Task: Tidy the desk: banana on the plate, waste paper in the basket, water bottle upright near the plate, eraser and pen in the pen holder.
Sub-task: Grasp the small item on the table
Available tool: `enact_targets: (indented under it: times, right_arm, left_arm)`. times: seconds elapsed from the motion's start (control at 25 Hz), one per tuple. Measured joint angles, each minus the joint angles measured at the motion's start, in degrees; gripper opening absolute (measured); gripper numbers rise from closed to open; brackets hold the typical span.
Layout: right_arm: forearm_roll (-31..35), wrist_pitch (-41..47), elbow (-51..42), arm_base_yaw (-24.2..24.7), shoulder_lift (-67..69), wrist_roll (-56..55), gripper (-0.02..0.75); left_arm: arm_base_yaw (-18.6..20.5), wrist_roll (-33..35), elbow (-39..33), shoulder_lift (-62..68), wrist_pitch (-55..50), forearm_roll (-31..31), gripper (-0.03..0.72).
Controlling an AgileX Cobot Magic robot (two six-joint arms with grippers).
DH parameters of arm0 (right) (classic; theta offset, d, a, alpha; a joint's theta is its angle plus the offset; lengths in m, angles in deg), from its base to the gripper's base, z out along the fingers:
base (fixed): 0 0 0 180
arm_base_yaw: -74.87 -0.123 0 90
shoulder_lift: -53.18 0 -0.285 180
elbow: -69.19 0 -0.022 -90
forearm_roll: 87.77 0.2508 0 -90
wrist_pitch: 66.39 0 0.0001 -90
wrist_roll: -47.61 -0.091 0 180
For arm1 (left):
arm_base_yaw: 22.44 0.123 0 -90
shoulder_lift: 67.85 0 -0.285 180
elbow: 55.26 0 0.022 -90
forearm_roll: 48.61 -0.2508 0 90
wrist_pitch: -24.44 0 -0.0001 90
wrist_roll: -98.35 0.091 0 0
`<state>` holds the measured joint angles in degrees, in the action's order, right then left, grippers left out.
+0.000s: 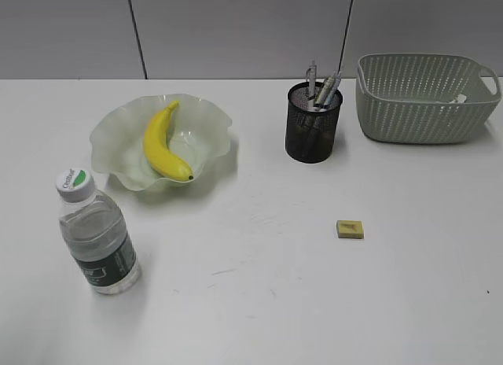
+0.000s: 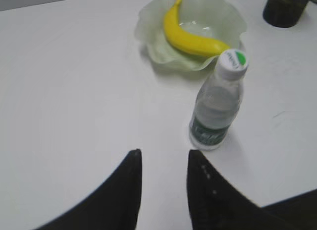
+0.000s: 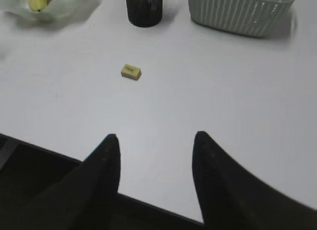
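While bottle [image 1: 97, 237] stands upright, banana [image 1: 164, 142] lies diagonally on plate [image 1: 110, 141].

Left black 2-finger gripper [image 2: 163, 163] hangs with jaws apart, holding nothing. Right black 2-finger gripper [image 3: 156, 145] likewise, jaws spread wider, empty.

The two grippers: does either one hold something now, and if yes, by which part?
Nothing is held. The left gripper is open above bare desk near the water bottle. The right gripper is open too, well short of the eraser.
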<state>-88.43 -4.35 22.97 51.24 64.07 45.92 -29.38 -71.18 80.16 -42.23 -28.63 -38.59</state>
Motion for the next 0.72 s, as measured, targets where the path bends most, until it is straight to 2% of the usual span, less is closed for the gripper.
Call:
enact_targets:
  times: [0.12, 0.24, 0.36, 0.48, 0.6, 0.72]
  right_arm:
    - [-0.3, 0.24, -0.13, 0.0, -3.17, -1.04, 0.368]
    - [-0.44, 0.35, -0.3, 0.0, -3.4, -1.31, 0.342]
    - [-0.77, -1.32, -1.64, 0.0, -3.46, -1.55, 0.331]
    - [-0.88, -2.07, -1.83, 0.0, -3.51, -1.63, 0.325]
    - [-0.88, -2.17, -1.83, 0.0, -3.51, -1.65, 0.309]
    - [-0.95, -2.17, -1.83, 0.0, -3.51, -1.71, 0.294]
  left_arm:
    - [-0.36, 7.34, 1.53, 10.64, 9.78, 8.49, 0.237]
    - [-0.93, 17.91, 5.49, 23.4, 14.8, 17.12, 0.238]
    - [-4.91, 25.99, 11.89, 38.47, 16.58, 21.8, 0.237]
    - [-14.2, 28.12, 19.86, 51.12, 18.34, 19.78, 0.237]
    - [-26.88, 28.62, 28.45, 63.5, 20.25, 12.63, 0.239]
    - [-36.98, 28.74, 36.74, 76.24, 22.24, 3.6, 0.27]
